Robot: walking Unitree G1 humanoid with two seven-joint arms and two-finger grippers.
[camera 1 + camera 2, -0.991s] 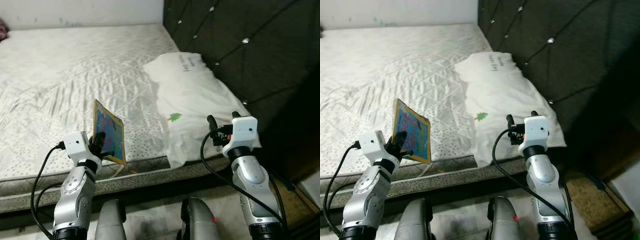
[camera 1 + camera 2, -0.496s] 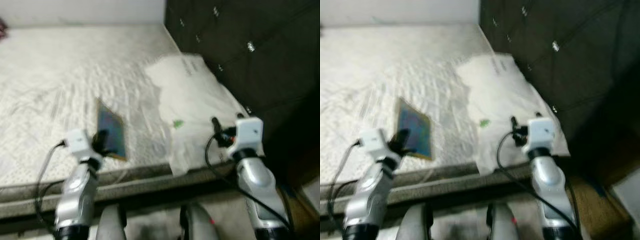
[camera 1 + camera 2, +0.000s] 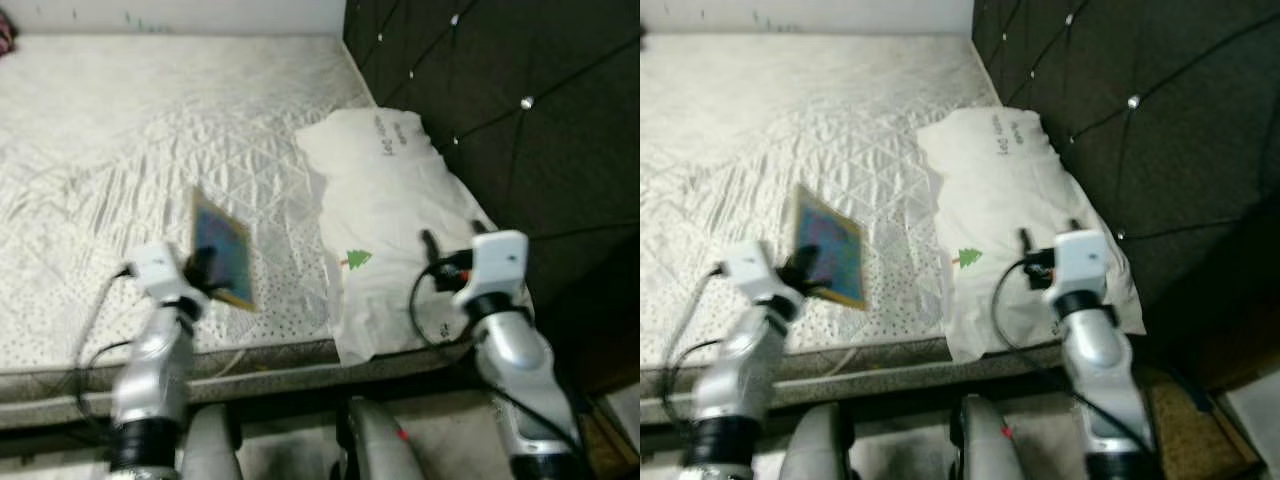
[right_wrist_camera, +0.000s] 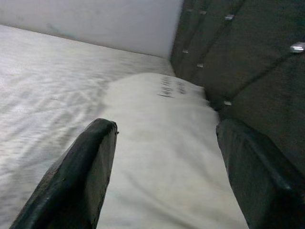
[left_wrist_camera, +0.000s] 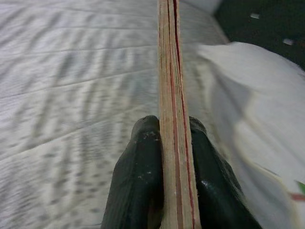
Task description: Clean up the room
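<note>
The left claw (image 3: 203, 268) is clamped on the lower edge of a thin, colourful picture book (image 3: 222, 249), holding it upright above the quilted mattress (image 3: 120, 150), near the mattress's front edge. In the left wrist view its two fingers (image 5: 138, 176) press flat against both sides of the book. The right claw (image 4: 162, 176) hangs spread wide and empty over the white pillow (image 3: 390, 215), which lies on the mattress against the dark tufted headboard (image 3: 520, 110).
</note>
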